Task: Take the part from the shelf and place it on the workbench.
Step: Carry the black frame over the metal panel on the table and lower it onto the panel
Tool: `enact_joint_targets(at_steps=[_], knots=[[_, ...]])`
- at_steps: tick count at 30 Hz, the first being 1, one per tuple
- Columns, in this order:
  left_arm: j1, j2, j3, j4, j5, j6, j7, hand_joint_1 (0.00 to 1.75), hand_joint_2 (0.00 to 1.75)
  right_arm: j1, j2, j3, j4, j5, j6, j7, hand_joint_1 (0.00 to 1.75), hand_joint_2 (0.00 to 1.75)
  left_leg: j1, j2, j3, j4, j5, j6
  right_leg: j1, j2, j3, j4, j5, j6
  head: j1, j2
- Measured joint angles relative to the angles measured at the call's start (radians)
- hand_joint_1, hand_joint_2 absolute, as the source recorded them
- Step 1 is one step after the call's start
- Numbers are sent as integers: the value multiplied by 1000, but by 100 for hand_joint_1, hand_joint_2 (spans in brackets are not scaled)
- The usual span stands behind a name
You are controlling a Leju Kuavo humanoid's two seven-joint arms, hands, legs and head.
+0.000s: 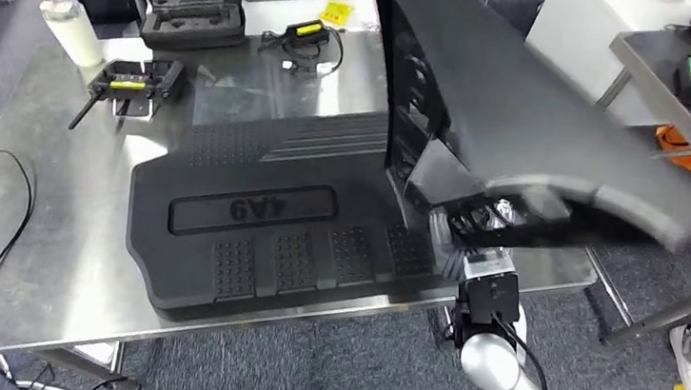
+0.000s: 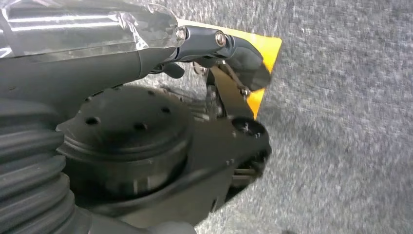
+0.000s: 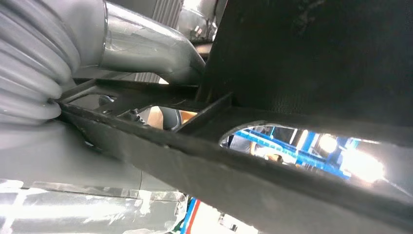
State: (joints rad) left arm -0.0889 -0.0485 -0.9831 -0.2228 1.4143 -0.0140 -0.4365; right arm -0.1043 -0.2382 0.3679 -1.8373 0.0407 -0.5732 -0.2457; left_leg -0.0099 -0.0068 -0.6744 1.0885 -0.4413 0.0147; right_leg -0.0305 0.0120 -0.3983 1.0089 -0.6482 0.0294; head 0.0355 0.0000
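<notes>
The right hand (image 1: 484,226) is gripping a large black moulded panel (image 1: 522,107) above the steel workbench (image 1: 52,224); the left hand (image 2: 214,97), blurred, is apparently holding nothing.

Head view evenly bright, overhead light; steel desk (image 1: 52,224) shows soft glare and dim reflections. Held black part (image 1: 539,128) motion-blurred, edges smeared above the right hand (image 1: 486,230). Right wrist view dark up close, blown-out backlight beyond the hand. Left wrist view: carpet (image 2: 341,122) slightly blurred.
</notes>
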Motion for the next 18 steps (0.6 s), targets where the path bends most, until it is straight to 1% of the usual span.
enact_joint_targets(at_steps=[1, 2, 3, 4, 5, 6, 7, 8, 9, 10, 11, 12, 13, 15, 18], knots=[[-2, 0, 0, 0, -4, 1, 2, 0, 175, 9, 0, -4, -7, 5, 0, 0, 175, 175, 0, -1, 7, -8, -4, 6, -1, -1, -1, 8, -9, 4, 2, 0], [-3, 0, 0, -1, -7, 1, 4, 0, 175, 19, -1, -9, -15, 10, -1, -2, 175, 175, 1, -1, 17, -20, -8, 13, -2, -3, -13, 36, -24, 6, 6, 0], [-5, 0, 0, -1, -11, 1, 5, 0, 175, 28, -1, -14, -21, 15, -1, -2, 175, 175, 3, -1, 29, -31, -11, 17, -2, -4, -44, 89, -45, 7, 10, 0], [-6, -1, -1, -1, -14, 0, 6, 0, 175, 37, -2, -17, -25, 18, -1, -3, 175, 175, 3, -1, 37, -38, -13, 21, 0, -4, -89, 160, -66, 7, 14, 0], [-7, -1, -1, -1, -16, 0, 7, 0, 175, 45, -3, -19, -27, 20, -1, -1, 175, 175, 3, -1, 44, -41, -17, 23, 1, -5, -143, 233, -82, 9, 18, 0], [-8, -2, -2, -1, -19, 0, 8, 0, 175, 53, -4, -20, -30, 21, 0, 2, 175, 175, 2, -1, 50, -43, -21, 25, 3, -5, -191, 286, -83, 9, 21, 0], [-8, -3, -3, -1, -21, 1, 9, 0, 175, 60, -4, -20, -32, 23, 2, 7, 175, 175, 2, -2, 57, -43, -28, 26, 4, -5, -225, 306, -64, 8, 23, 0], [-9, -3, -4, -1, -24, 3, 10, 0, 175, 64, -6, -20, -35, 24, 3, 14, 175, 175, 1, -2, 64, -43, -34, 26, 6, -5, -240, 288, -24, 6, 25, 0], [-9, -3, -4, -1, -27, 6, 11, 0, 175, 65, -7, -21, -39, 26, 4, 21, 175, 175, 1, -3, 73, -43, -41, 25, 8, -5, -238, 241, 27, 2, 27, 0], [-9, -3, -4, -1, -30, 9, 11, 0, 175, 66, -8, -21, -43, 29, 4, 27, 175, 175, 1, -4, 82, -43, -47, 23, 10, -6, -226, 177, 79, -4, 29, 0], [-10, -4, -4, -1, -32, 11, 11, 0, 175, 66, -9, -21, -48, 33, 2, 33, 175, 175, -1, -4, 88, -42, -53, 19, 14, -6, -212, 121, 116, -10, 29, 0], [-11, -5, -4, -1, -34, 13, 11, 0, 175, 67, -10, -22, -53, 36, 0, 38, 175, 175, -2, -5, 91, -41, -56, 15, 18, -7, -200, 79, 134, -16, 29, 0], [-12, -6, -4, -1, -36, 14, 11, 0, 175, 71, -11, -24, -59, 40, -3, 42, 175, 175, -4, -6, 92, -40, -60, 12, 20, -6, -192, 53, 140, -21, 28, 0], [-12, -7, -5, -1, -41, 15, 10, 0, 175, 81, -11, -27, -71, 46, -8, 46, 175, 175, -4, -5, 91, -41, -63, 10, 22, -5, -186, 37, 134, -25, 25, 0], [-13, -7, -5, -1, -45, 17, 7, 0, 175, 94, -11, -36, -87, 50, -11, 47, 175, 175, -3, -3, 98, -46, -64, 10, 24, -4, -182, 35, 133, -27, 21, 0]])
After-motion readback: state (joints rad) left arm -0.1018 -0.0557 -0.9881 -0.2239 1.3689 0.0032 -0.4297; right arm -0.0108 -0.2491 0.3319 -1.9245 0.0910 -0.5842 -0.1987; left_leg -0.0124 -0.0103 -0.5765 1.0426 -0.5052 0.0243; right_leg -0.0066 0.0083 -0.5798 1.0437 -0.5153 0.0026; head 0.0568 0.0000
